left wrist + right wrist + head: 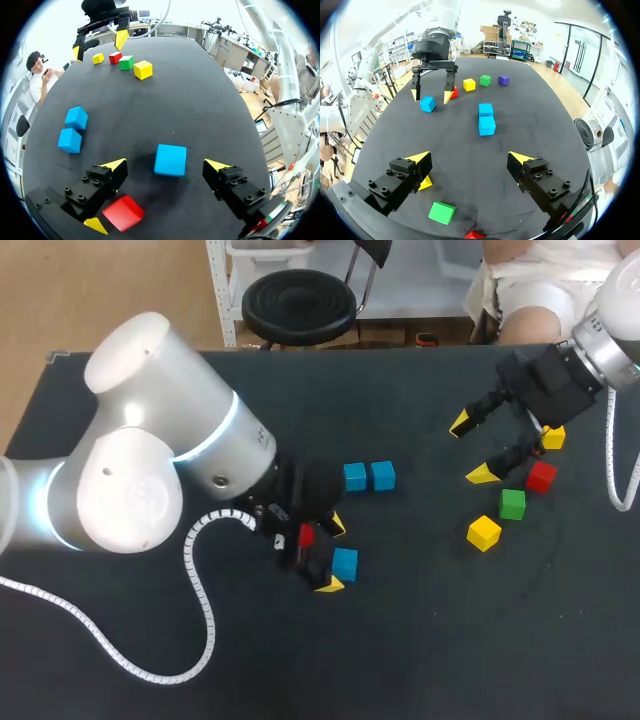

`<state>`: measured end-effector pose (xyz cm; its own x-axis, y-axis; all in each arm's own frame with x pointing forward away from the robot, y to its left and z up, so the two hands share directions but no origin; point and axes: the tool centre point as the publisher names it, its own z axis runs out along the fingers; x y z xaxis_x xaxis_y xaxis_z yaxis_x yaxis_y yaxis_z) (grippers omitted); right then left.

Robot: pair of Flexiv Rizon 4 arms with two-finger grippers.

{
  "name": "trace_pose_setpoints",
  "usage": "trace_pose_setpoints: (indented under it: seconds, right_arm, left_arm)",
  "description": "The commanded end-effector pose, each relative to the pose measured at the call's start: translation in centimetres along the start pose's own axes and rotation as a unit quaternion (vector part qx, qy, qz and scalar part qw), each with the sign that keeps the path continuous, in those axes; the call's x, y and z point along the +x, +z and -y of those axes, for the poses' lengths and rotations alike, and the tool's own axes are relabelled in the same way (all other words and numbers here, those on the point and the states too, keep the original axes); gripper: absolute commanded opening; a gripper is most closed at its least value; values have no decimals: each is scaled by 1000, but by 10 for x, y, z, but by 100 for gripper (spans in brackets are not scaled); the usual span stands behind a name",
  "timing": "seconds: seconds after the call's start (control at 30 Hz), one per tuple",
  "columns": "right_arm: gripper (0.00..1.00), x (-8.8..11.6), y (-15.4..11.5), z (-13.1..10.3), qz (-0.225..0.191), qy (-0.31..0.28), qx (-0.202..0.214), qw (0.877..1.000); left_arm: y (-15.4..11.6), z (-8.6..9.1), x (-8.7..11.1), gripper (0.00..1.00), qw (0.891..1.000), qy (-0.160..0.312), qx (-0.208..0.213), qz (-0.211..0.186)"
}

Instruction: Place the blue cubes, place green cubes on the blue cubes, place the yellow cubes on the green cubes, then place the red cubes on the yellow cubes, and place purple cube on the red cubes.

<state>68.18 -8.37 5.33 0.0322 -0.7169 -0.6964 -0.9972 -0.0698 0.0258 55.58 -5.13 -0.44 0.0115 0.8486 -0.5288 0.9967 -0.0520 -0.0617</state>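
My left gripper (334, 554) (166, 165) stands open around a lone blue cube (344, 563) (170, 160), with gaps on both sides. A red cube (123, 212) (306, 536) lies by one of its fingers. Two blue cubes (355, 477) (382, 475) sit side by side, with a small gap between them, farther out. My right gripper (472, 450) (470, 160) hangs open above bare table, holding nothing. Near it lie a yellow cube (553, 437), a red cube (541, 477), a green cube (512, 504) and another yellow cube (484, 533). Beyond the left gripper, the right wrist view shows a yellow cube (469, 84), a green cube (485, 80) and a purple cube (503, 80).
My left arm's big white body (150, 450) covers the table's left part in the head view, with its cable (205, 610) looping over the black tabletop (430, 640). The right arm's cable (612, 470) hangs at the right edge.
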Motion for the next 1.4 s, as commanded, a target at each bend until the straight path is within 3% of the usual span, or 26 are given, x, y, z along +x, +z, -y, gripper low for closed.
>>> trace_pose_setpoints:
  seconds: [0.03, 0.17, 0.2, 0.23, 0.27, 0.37, 0.47, 0.6, 0.7, 0.73, 0.8, 0.87, 0.93, 1.0, 1.07, 1.2, 1.27, 1.4]
  right_arm:
    - [100, 0, 0, -1, 1, -1, 1, 1000]
    - [100, 0, 0, -1, 1, -1, 1, 1000]
    - [100, 0, 0, -1, 1, -1, 1, 1000]
    - [100, 0, 0, -1, 1, -1, 1, 1000]
    - [100, 0, 0, -1, 1, -1, 1, 1000]
    - [100, 0, 0, -1, 1, -1, 1, 1000]
    - [100, 0, 0, -1, 1, -1, 1, 1000]
    - [100, 0, 0, -1, 1, -1, 1, 1000]
    - [100, 0, 0, -1, 1, -1, 1, 1000]
    - [100, 0, 0, -1, 1, -1, 1, 1000]
    - [100, 0, 0, -1, 1, -1, 1, 1000]
    - [100, 0, 0, -1, 1, -1, 1, 1000]
    - [100, 0, 0, -1, 1, -1, 1, 1000]
    - [100, 0, 0, -1, 1, -1, 1, 1000]
    - [100, 0, 0, -1, 1, -1, 1, 1000]
    - [100, 0, 0, -1, 1, -1, 1, 1000]
    - [100, 0, 0, -1, 1, -1, 1, 1000]
    - [100, 0, 0, -1, 1, -1, 1, 1000]
  left_arm:
    - [2, -2, -1, 100, 1000, 0, 0, -1]
    - [2, -3, -1, 100, 1000, 0, -1, -1]
    - [2, -3, -1, 96, 1000, -1, -2, -1]
    - [2, -4, -1, 81, 1000, -1, -2, -1]
    - [3, -4, 0, 75, 1000, -3, -2, -1]
    - [5, -5, 2, 75, 1000, -5, -2, -2]
    - [8, -7, 3, 85, 1000, -7, -1, -2]
    - [11, -8, 1, 82, 1000, -8, 1, 1]
    - [10, -8, -3, 91, 1000, -4, 0, 5]
    - [10, -8, -3, 89, 1000, -3, -1, 5]
    - [10, -8, -3, 77, 1000, -2, -2, 5]
    - [10, -8, -3, 50, 1000, -2, -4, 3]
    - [9, -8, -2, 40, 1000, -3, -4, 3]
    - [8, -8, -1, 47, 1000, -5, -5, 3]
    - [7, -7, 1, 87, 1000, -7, -5, 3]
    - [6, -7, 2, 92, 1000, -10, -7, 3]
    - [6, -7, 2, 100, 1000, -11, -8, 3]
    - [5, -7, 3, 96, 1000, -11, -8, 4]
